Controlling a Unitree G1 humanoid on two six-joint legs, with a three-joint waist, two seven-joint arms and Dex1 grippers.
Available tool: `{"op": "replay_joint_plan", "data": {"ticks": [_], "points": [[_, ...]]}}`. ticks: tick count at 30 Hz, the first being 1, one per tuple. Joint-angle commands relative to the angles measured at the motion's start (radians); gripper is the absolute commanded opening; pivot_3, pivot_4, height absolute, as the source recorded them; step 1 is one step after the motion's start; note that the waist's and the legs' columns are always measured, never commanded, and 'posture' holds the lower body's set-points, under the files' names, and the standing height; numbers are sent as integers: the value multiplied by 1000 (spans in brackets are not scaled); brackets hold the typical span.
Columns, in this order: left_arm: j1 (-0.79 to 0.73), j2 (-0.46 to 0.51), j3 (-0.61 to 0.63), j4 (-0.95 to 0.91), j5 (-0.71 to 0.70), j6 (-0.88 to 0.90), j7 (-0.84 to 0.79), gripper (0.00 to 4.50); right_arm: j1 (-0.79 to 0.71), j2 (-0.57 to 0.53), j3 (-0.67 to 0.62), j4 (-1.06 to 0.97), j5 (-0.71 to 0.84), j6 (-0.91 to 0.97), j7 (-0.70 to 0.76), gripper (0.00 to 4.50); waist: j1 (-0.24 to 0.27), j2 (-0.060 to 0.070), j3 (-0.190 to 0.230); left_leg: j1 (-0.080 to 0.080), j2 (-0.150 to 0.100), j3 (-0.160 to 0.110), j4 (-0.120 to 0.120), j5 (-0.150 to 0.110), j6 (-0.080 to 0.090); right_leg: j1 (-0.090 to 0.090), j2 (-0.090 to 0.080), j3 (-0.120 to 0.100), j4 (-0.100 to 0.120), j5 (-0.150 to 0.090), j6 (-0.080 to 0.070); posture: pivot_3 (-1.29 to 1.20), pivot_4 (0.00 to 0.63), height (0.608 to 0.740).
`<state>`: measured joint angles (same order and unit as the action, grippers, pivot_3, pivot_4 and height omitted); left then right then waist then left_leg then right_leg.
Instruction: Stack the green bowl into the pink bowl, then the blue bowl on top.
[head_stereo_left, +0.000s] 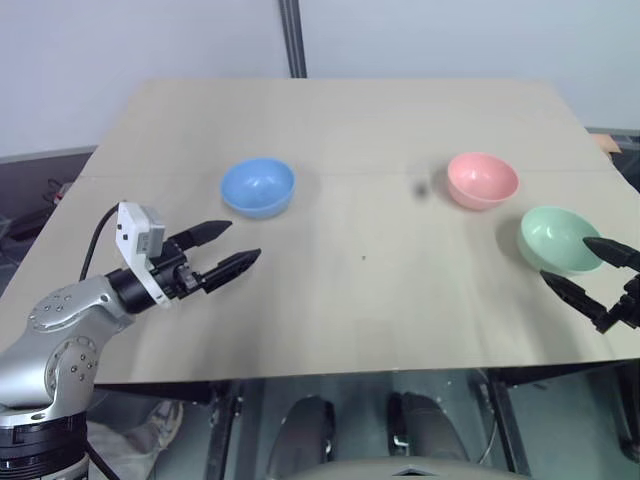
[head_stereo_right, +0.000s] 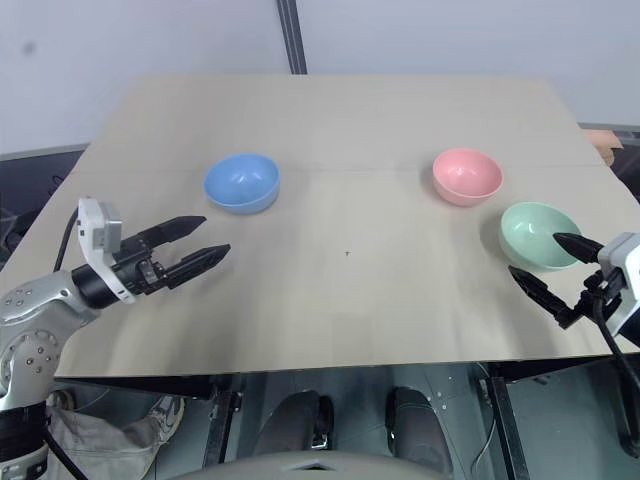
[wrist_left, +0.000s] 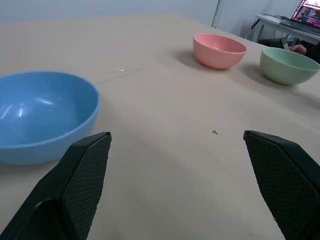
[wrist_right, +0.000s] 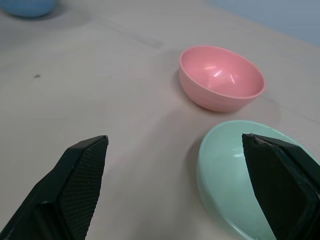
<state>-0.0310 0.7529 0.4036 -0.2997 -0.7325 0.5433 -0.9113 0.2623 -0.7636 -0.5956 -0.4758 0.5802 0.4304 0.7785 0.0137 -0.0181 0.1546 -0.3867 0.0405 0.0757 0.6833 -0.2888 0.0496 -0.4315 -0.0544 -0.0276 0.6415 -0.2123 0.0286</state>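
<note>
Left gripper (head_stereo_left: 232, 248) hovers over the table's near left edge, fingers spread apart. Right gripper (head_stereo_right: 550, 267) hovers at the near right corner, fingers likewise spread.

the left hand (head_stereo_left: 223, 250) has two slim black fingers (head_stereo_left: 232, 266) that taper to points, and their inner faces carry a fine cross-hatched grip pattern in the wrist views. behind it sits a black wrist block bearing a small white box-shaped camera (head_stereo_left: 139, 232) with a black cable looping back, on a silver-grey metal arm (head_stereo_left: 60, 340) with round joint housings and small screws. the right hand (head_stereo_right: 555, 268) has the same black pointed fingers, with a white block behind them.
</note>
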Motion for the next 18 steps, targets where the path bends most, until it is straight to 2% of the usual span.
{"op": "replay_joint_plan", "data": {"ticks": [1,3,6,9,13,15,18], "points": [[-10,3,6,-29,-20,-11,-13,4484,-20,3,5,-30,-3,-2,-23,4500,0,0,0,0,0,0,0,0,0,0,0,0,0,0,0,0,150,740],[-15,0,-5,-37,-25,-22,-32,4484,-52,2,36,-23,-17,-5,-39,4500,0,0,0,0,0,0,0,0,0,0,0,0,0,0,0,0,150,740],[-36,-30,-24,-60,-34,-112,-109,4484,-190,-6,166,26,-51,26,-73,4500,-4,0,0,0,0,2,0,0,0,0,0,1,0,0,0,0,150,740],[-38,-38,-32,-62,-58,-105,-136,4484,-385,-25,402,135,-322,34,-221,4500,-11,-1,1,2,0,2,1,0,0,0,0,2,1,0,0,0,150,740],[-32,-51,-35,-84,-69,-98,-113,4484,-654,9,597,384,-434,-1,-172,4500,-24,0,2,0,-1,2,1,0,0,-1,1,2,1,3,-5,0,150,740],[-25,-50,-27,-97,-79,-95,-105,4484,-743,11,644,493,-467,-32,-131,4500,-20,0,2,-1,-2,0,0,0,0,-1,2,1,1,3,-6,0,150,740],[-11,-46,-10,-116,-94,-89,-91,4484,-859,25,700,656,-514,-96,-90,4500,-21,0,2,-10,-2,-1,1,2,-3,-9,2,0,0,6,-2,0,150,740]]}}
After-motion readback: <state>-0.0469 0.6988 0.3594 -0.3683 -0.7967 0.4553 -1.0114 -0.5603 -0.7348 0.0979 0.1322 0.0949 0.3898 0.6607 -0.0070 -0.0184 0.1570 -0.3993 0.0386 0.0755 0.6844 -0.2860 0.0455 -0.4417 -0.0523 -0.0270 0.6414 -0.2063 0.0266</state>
